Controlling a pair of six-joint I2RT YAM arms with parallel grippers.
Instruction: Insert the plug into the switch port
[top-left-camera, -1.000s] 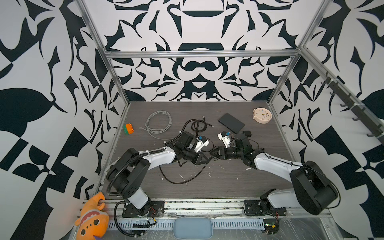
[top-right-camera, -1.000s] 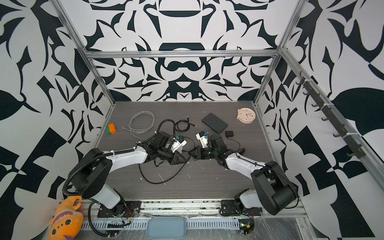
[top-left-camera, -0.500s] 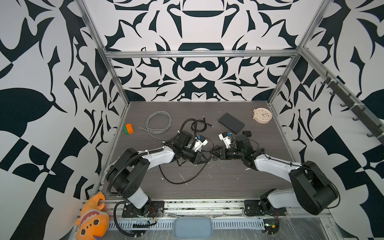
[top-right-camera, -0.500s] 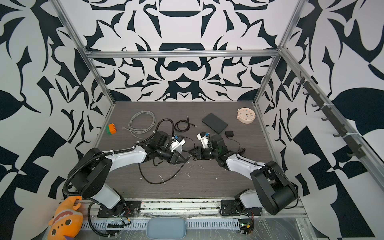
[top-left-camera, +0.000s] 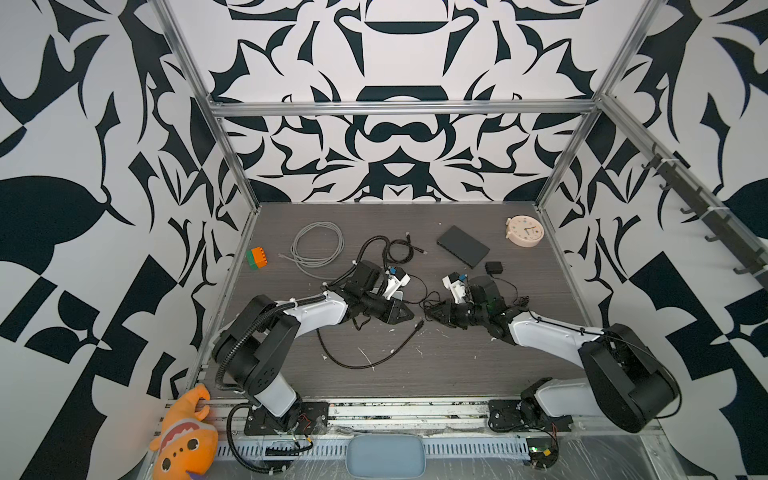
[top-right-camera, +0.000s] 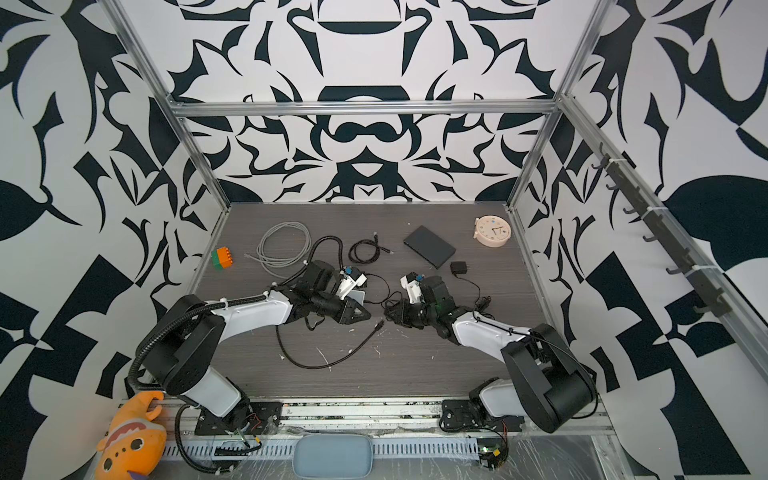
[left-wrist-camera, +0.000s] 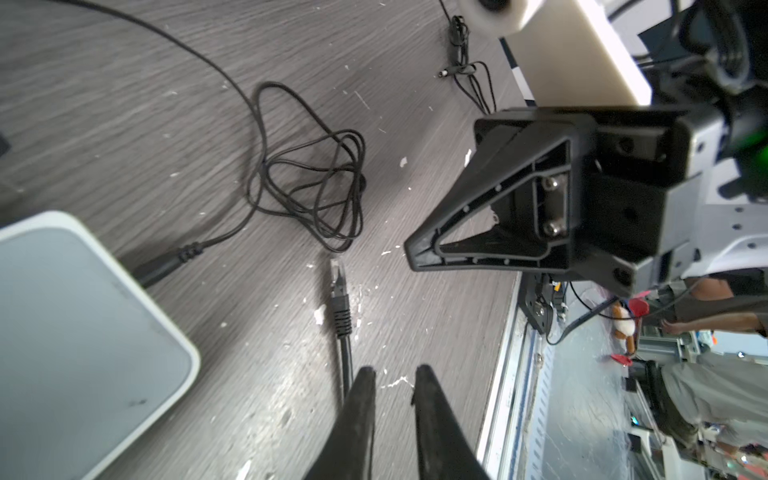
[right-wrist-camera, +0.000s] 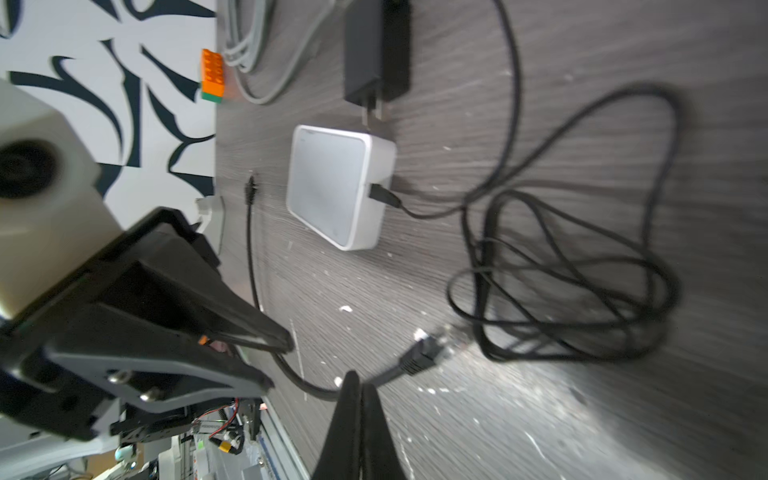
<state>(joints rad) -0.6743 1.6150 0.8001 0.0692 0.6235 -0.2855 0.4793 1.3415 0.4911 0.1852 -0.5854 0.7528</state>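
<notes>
The plug (left-wrist-camera: 338, 291) lies loose on the table (left-wrist-camera: 124, 104), mid-scene, in the gap between the two arms and a touch nearer than their tips. Nobody has it!

The left gripper (left-wrist-camera: 392, 372) shows a narrow gap between its jaws, and nothing sits in that gap. The black cable (top-left-camera: 365, 365) slips past just beside one finger, trailing back from the plug. The right gripper (right-wrist-camera: 358, 380) has its jaws pressed flat together, and the left wrist view shows its tip hovering beside the plug, not on it. It looks empty-handed to me, though in its own wrist view the cable passes right behind the tip.

The white box (right-wrist-camera: 332, 187), which I take for the switch, sits just far of the left gripper, with a thin power lead already in one side. A flat black box (top-left-camera: 462, 251) lies far right, well apart, and could be the switch instead. No open port shows in any view.

So where are we? Early, by my reckoning. The plug needs gripping, lifting, turning to face a port and pushing home. None of that is done.
</notes>
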